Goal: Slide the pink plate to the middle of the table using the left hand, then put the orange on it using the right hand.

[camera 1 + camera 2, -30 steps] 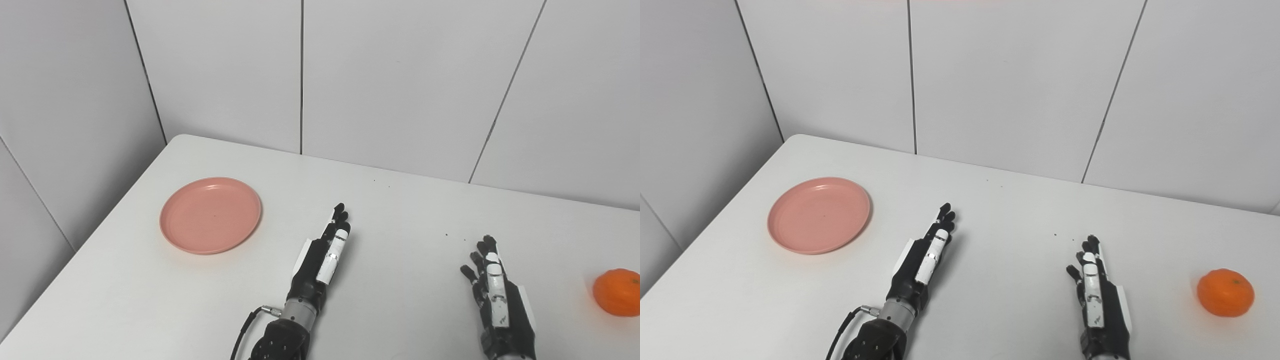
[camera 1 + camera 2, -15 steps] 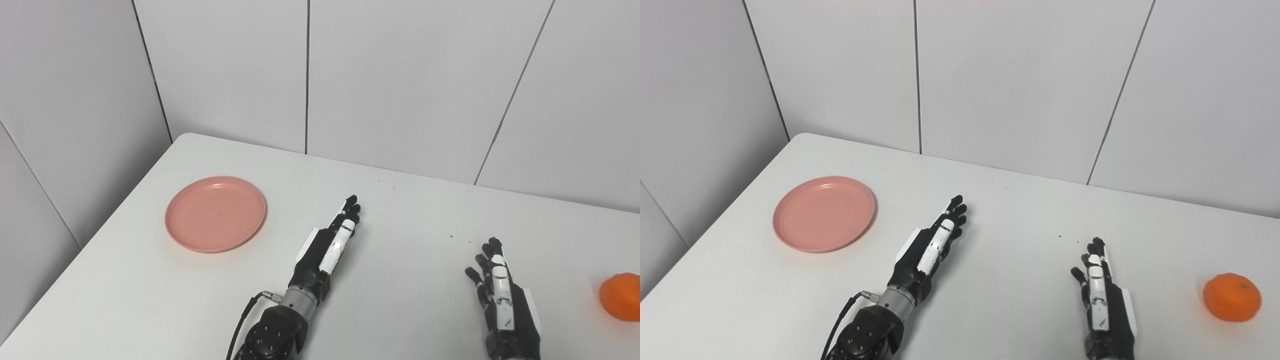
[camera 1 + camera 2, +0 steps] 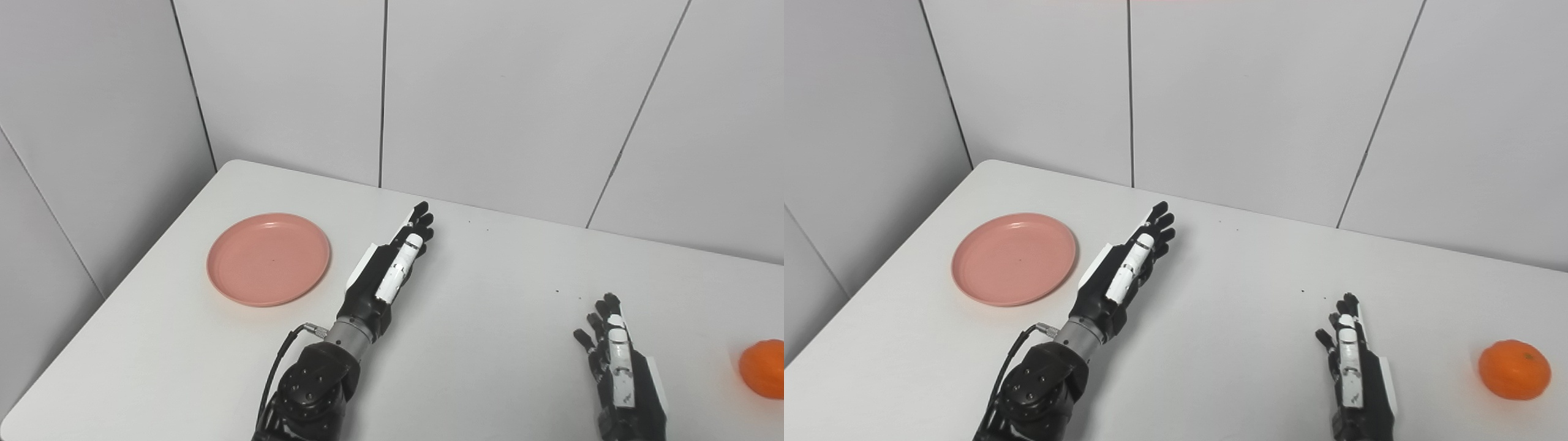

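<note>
Round pink plastic plate (image 3: 1014, 258) is sitting empty at mid-left of frame on white table (image 3: 1237, 294). L hand (image 3: 1123, 272) is hovering just right of plate, fingers straight, holding nothing. R hand (image 3: 1356, 373) is lying released at lower right. Round orange fruit (image 3: 1514, 370) is sitting far right, well apart.

Both head cameras looked steeply down and forward over the worktop (image 3: 490, 275), set side by side; each showed its far corner and wall, the right eye view reaching slightly further right.
</note>
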### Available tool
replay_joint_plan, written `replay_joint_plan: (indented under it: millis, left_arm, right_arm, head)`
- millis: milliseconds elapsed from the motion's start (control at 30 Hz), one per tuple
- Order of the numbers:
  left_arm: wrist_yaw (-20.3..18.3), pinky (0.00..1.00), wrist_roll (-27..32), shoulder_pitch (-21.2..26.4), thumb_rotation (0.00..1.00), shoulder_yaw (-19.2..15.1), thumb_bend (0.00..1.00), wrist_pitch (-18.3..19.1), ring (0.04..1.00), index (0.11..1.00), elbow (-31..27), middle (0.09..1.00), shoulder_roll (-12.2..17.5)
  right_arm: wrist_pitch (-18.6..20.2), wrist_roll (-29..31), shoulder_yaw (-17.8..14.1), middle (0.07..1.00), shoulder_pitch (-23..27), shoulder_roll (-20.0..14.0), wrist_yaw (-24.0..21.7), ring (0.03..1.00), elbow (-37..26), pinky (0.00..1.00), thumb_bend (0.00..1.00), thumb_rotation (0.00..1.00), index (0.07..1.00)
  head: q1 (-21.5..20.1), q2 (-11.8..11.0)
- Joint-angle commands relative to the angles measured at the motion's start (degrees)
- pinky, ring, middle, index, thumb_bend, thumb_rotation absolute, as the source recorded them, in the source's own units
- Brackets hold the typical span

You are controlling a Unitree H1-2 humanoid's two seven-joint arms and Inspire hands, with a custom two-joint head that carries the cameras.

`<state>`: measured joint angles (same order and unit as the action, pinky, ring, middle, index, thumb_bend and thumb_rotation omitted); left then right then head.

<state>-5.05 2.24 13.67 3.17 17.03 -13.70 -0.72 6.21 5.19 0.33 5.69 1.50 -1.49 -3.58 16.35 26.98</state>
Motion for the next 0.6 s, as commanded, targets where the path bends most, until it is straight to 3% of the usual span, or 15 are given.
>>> replay_joint_plan:
  millis: [0,333,567]
  left_arm:
    - [0.25,1.0,1.01,3.04,1.0,-1.08,0.44,1.83,0.981,0.982,-3.21,0.989,0.3]
    - [1.07,1.0,1.82,5.58,1.0,-5.61,0.43,3.5,0.973,0.973,-5.88,0.981,2.65]
    - [2.58,0.99,2.51,7.08,1.0,-10.23,0.43,1.97,0.967,0.958,-5.12,0.971,5.38]
  right_arm:
    - [-0.59,0.65,-0.48,1.0,0.63,-0.24,-0.38,0.995,-0.19,1.0,0.22,1.0,1.0]
    - [-0.98,1.02,-0.67,0.998,0.6,0.21,0.07,0.99,-0.16,1.0,0.21,1.0,1.0]
    - [-1.1,0.78,-0.55,1.0,0.39,-0.03,-0.08,0.991,-0.23,1.0,0.21,1.0,1.0]
  head:
    - [-0.01,-0.01]
    - [0.23,-0.17]
    - [0.41,-0.16]
